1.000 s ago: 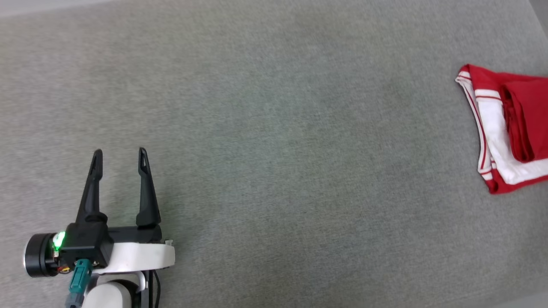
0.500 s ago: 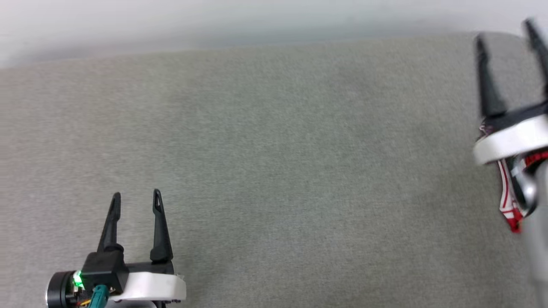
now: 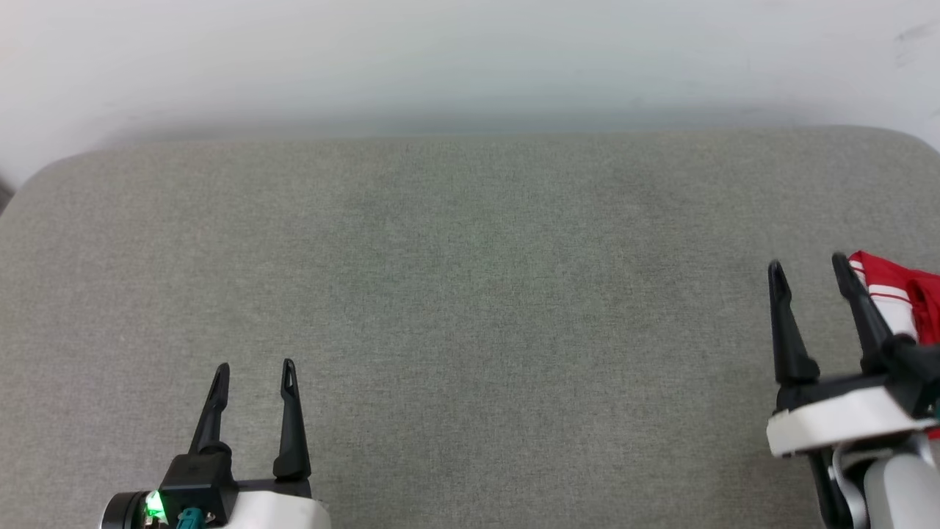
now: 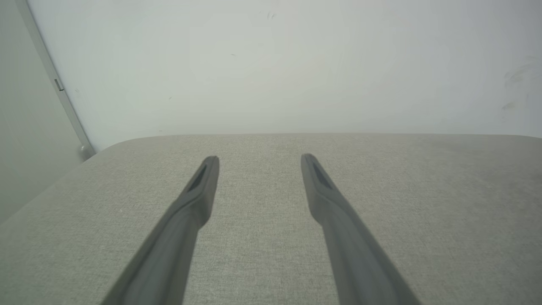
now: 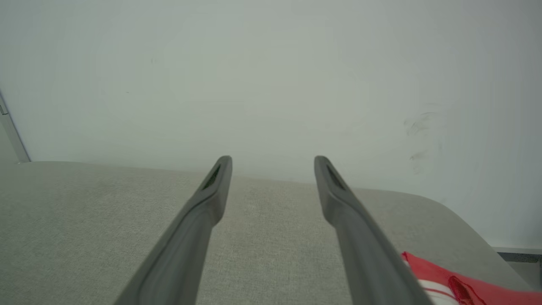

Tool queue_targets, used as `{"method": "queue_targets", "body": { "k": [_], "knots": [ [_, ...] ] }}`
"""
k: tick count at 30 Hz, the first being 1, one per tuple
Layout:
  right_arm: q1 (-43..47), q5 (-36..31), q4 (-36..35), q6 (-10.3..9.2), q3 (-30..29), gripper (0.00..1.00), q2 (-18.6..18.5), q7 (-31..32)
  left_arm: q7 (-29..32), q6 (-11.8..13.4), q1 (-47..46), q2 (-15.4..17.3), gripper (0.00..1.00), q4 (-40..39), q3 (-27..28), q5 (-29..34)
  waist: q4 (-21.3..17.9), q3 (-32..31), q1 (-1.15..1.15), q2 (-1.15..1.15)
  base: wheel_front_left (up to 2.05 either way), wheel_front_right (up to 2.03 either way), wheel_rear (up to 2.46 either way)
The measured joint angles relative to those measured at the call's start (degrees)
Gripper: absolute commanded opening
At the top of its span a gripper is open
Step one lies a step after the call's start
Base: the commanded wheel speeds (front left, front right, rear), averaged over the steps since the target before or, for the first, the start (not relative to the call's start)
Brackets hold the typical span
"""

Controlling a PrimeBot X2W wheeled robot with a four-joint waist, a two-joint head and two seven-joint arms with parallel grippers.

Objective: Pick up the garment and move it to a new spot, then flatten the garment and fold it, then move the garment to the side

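Observation:
The garment (image 3: 899,294), red with white and striped trim, lies folded at the far right edge of the grey cushion (image 3: 470,294), partly hidden behind my right arm. A corner of the garment (image 5: 440,281) shows low right in the right wrist view. My right gripper (image 3: 808,263) stands open just left of it, holding nothing. My left gripper (image 3: 254,366) is open and empty at the lower left, far from the garment. The left wrist view has its fingers (image 4: 203,182) spread over bare cushion.
A pale wall (image 3: 470,59) rises behind the cushion's far edge. The cushion's rounded corners show at back left (image 4: 106,148) and back right (image 5: 457,212). A wall corner strip (image 4: 63,97) runs down at the left.
The head camera has tilted up, so the wall and the cushion's far edge have come into sight. My right gripper has come down to the lower right, in front of the garment.

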Motion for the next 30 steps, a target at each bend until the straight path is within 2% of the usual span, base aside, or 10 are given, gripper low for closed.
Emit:
{"method": "queue_targets", "body": {
  "k": [2, 9, 21, 22, 27, 30],
  "knots": [
    [4.88, 0.44, -2.22, 0.00, -0.42, 1.00, 1.47, -0.01, 0.00, -0.11, 1.03, -0.01, 1.00, 0.22, 0.09, -0.18, -0.17, -1.36, 0.00, 0.00, 0.00, 0.00, 0.00],
    [11.07, 1.16, -5.54, 0.00, -0.89, 1.00, 3.66, -0.02, 0.00, -1.03, 2.55, -0.02, 1.00, 0.65, -0.07, -0.77, -0.14, -3.35, 0.00, 0.00, 0.00, 0.00, 0.00],
    [16.09, 1.93, -8.45, -0.01, -0.79, 1.00, 5.25, -0.02, 0.00, -2.05, 3.69, -0.03, 1.00, 1.19, 0.29, -1.53, -0.29, -4.72, 0.00, 0.00, 0.00, 0.00, 0.00],
    [16.09, 1.92, -8.45, -0.01, -0.79, 0.00, 5.26, -0.02, 0.00, -2.04, 3.69, -0.03, 0.00, 1.24, 0.35, -1.63, -0.30, -4.75, 0.00, 0.00, 0.00, 0.00, 0.00],
    [16.72, 2.14, -5.98, 0.00, -0.67, 0.00, 5.26, 0.23, 0.35, -2.04, 4.08, -0.07, 0.00, 3.83, -0.03, -2.01, -0.30, -4.77, 0.00, 0.00, 0.00, 0.00, 0.00],
    [16.73, 5.46, -5.61, 0.00, -0.62, 0.00, 5.25, 0.77, 1.04, -2.19, 4.22, -0.05, 0.00, 4.30, 0.02, -5.42, -0.26, -4.77, 0.00, 0.00, 0.00, 0.00, 0.00]
  ]
}}
